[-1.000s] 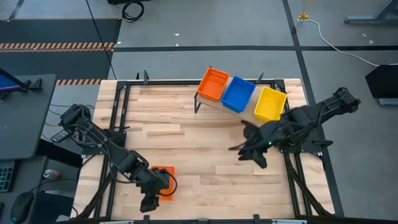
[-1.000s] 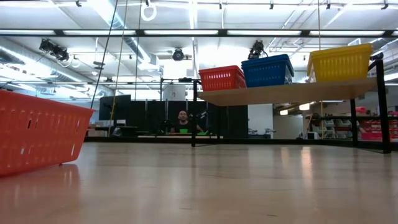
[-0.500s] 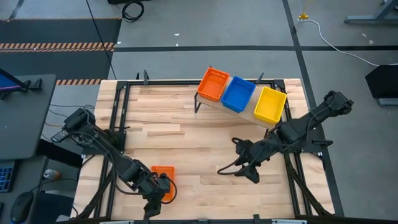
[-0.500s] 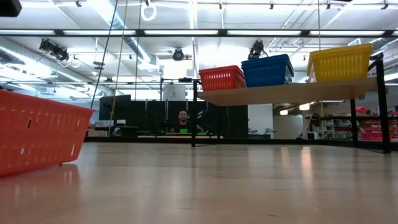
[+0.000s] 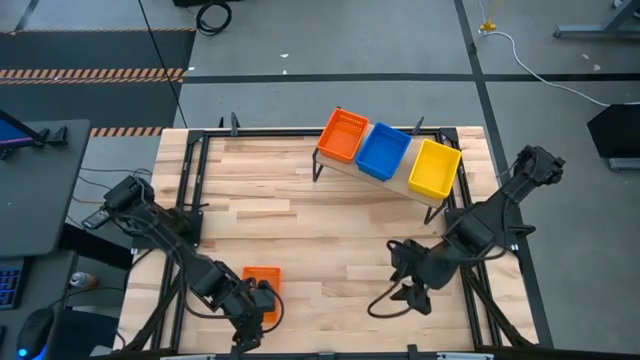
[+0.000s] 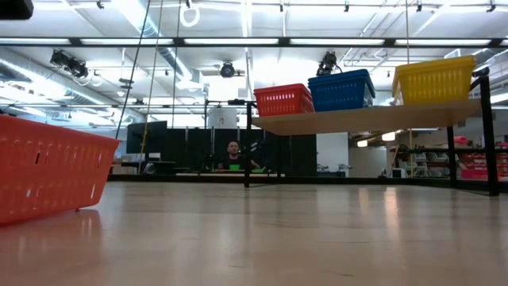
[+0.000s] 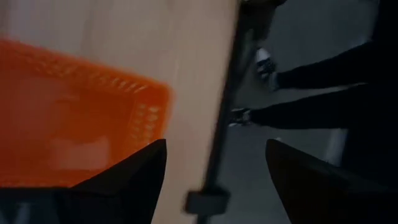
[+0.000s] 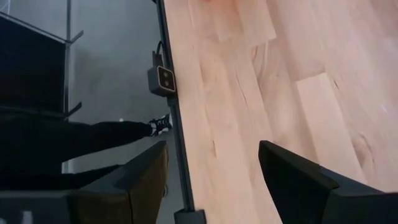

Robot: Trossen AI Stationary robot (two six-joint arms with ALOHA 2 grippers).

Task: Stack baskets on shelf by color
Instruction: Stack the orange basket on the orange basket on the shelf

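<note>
The left hand hangs over the near rim of the loose orange basket, its two fingers spread apart with that rim off to one side, gripping nothing as far as can be seen. From this hand the basket runs away toward the shelf, its long axis pointing roughly that way, and the left hand is plainly the nearer one. The right hand, fingers also apart and empty, waits well to the right of the basket over bare bench. On the shelf stand one orange, one blue and one yellow basket side by side. The slatted wooden bench is otherwise bare around the basket; beyond its near edge a person's legs show on the grey floor.
</note>
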